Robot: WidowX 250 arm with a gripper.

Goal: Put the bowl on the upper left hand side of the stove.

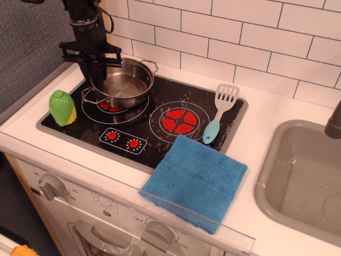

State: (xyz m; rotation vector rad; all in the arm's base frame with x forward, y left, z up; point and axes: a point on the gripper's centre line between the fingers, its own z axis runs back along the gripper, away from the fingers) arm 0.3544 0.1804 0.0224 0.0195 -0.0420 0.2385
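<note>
At the far left of your view a green and yellow toy corn (62,108) stands on the left edge of the stove (154,138), just beside the left burner ring. Above and to its right your arm comes down from the top of the frame, and the gripper (97,68) is clamped on the left rim of the bowl (120,83), one finger inside the wall and one outside as far as you can see. The bowl sits over the left burner (111,106) toward the back left of the cooktop, covering most of the red spiral; only a sliver of red shows under its near side. It looks level, with one wire handle pointing toward the front left and the other toward the back right, but you cannot tell whether its base touches the glass or hangs just above it. Below the bowl, near the front rim, you have the two small red dials (123,140) side by side. To their right the right burner (179,121) lies fully uncovered. Next comes a spatula (219,113) with a white slotted head and a light blue handle, lying on the right part of the stove with its head toward the tiled wall. In front of it a blue cloth (196,180) overlaps the front right corner of the stove and reaches the counter's front edge. At the far right you see the grey sink (298,176).
</note>
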